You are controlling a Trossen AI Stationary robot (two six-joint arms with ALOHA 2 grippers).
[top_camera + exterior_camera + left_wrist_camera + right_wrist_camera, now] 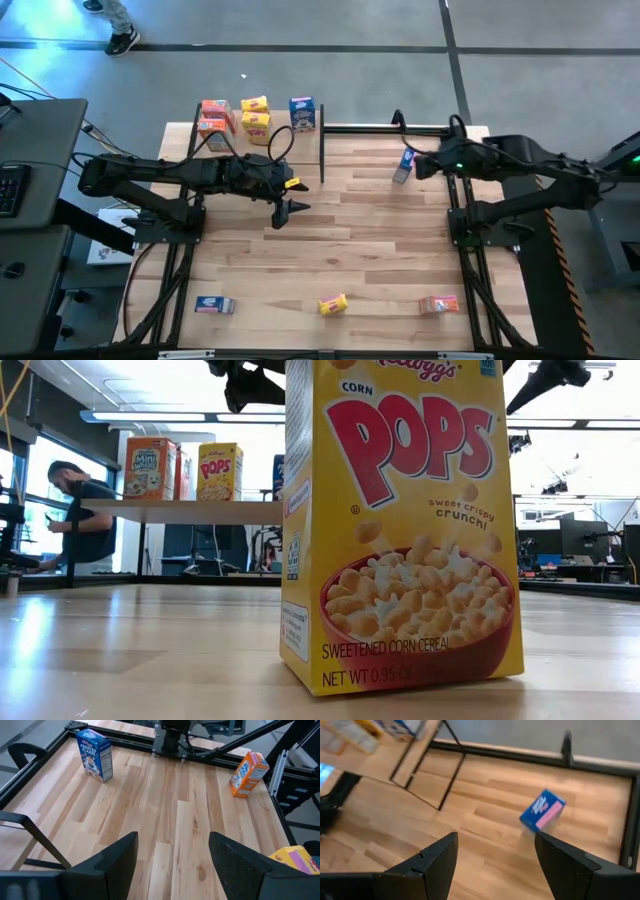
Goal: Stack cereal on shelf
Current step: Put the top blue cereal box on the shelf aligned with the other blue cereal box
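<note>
Cereal boxes [254, 117] were seen on the shelf [310, 140], a blue box [403, 166] lay near the right gripper [492, 865], whose fingers were spread and empty, as were the left gripper's [172, 865]; a square, centred descent was judged best.

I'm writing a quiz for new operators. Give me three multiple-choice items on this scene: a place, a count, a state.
1. Where is the blue box nearest the right gripper? A on the tabletop; B in the gripper; C atop another box.
2. How many boxes lie along the table's near edge? A one; B three; C five.
3. The left gripper is: A shut on a box; B out of view; C open, empty.

A: it rests on bare wood.
B: blue, yellow, orange-red.
C: fingers apart, nothing between.
</note>
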